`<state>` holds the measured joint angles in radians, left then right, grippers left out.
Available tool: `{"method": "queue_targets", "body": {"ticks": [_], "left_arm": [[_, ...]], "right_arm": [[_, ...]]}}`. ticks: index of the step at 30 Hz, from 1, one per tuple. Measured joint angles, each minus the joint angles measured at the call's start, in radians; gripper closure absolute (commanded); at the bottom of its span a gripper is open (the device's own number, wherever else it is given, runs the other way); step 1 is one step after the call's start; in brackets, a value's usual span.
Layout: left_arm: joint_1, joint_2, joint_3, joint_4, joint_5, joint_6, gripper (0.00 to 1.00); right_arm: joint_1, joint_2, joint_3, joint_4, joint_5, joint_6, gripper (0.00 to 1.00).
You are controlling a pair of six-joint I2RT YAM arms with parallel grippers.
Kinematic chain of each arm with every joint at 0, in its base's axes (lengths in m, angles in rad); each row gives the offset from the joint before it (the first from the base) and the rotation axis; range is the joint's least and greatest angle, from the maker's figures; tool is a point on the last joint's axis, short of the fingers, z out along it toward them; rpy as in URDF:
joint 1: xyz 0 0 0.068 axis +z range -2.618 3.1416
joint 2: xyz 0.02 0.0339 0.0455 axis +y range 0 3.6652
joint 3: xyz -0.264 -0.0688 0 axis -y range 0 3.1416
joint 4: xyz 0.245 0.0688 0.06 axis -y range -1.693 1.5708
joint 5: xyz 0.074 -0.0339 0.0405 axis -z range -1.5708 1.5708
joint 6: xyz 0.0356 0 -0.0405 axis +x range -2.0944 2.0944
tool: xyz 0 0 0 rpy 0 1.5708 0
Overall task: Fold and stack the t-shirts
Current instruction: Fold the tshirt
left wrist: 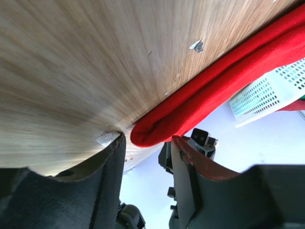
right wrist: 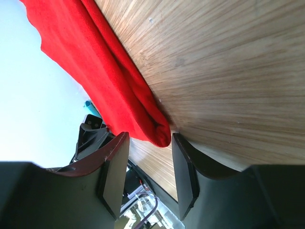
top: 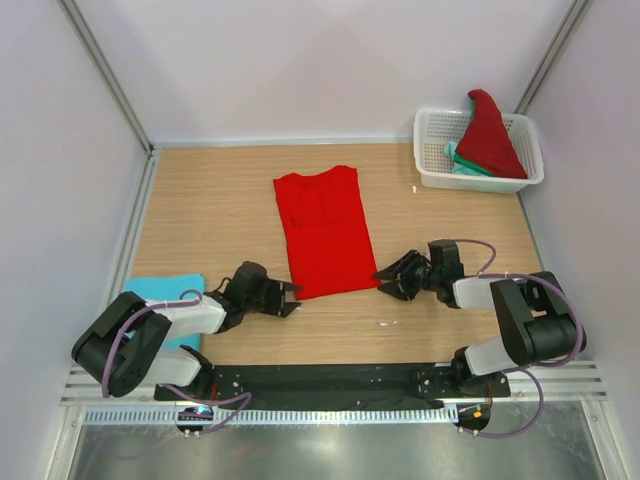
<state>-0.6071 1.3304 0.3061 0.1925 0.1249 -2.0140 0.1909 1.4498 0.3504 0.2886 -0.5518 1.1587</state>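
Centrally on a wooden tabletop [top: 210, 200] lies a red shirt [top: 322, 232], already folded into a long narrow strip. Its collar end points toward the far edge and its hem end toward the near edge. The left gripper [top: 292, 298] sits low at the hem's left corner, and the right gripper [top: 382, 274] at its right corner. In both wrist views the jaws stand apart, one finger on each side of a rolled cloth corner, not yet pinching it.

The step in hand looks like taking both hem corners to fold the strip in half toward the collar. To do it well, each gripper should probably slide further in, so that all layers sit deep between the fingers. A shallow bite may catch only the top layer. Both sides should then lift evenly, so the fold comes out square.

A folded blue shirt [top: 160, 288] lies flat at the near left corner, partly hidden by the left arm; it is likely the start of the stack. A white lattice basket [top: 428, 178] stands at the far right corner. In it a dark red shirt [top: 488, 140] is heaped above the rim, with a teal shirt [top: 462, 163] beneath it.
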Motion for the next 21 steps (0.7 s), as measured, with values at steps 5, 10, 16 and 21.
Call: {"method": "queue_targets", "body": {"ticks": [5,10,16,21], "left_arm": [[-0.002,0.022,-0.011,0.046,-0.003,-0.002,0.64],[-0.006,0.043,-0.041,0.12,-0.021,-0.007,0.86],[-0.001,0.099,-0.054,0.233,-0.076,0.021,1.0],[0.008,0.063,-0.03,0.164,-0.08,0.113,1.0]], "right_arm": [[0.0,0.025,0.0,0.032,0.0,0.004,0.6],[0.003,0.071,0.002,0.082,-0.012,-0.001,0.76],[0.006,0.145,0.028,0.119,-0.046,-0.032,0.99],[0.018,0.098,0.039,0.041,-0.034,-0.1,0.98]]}}
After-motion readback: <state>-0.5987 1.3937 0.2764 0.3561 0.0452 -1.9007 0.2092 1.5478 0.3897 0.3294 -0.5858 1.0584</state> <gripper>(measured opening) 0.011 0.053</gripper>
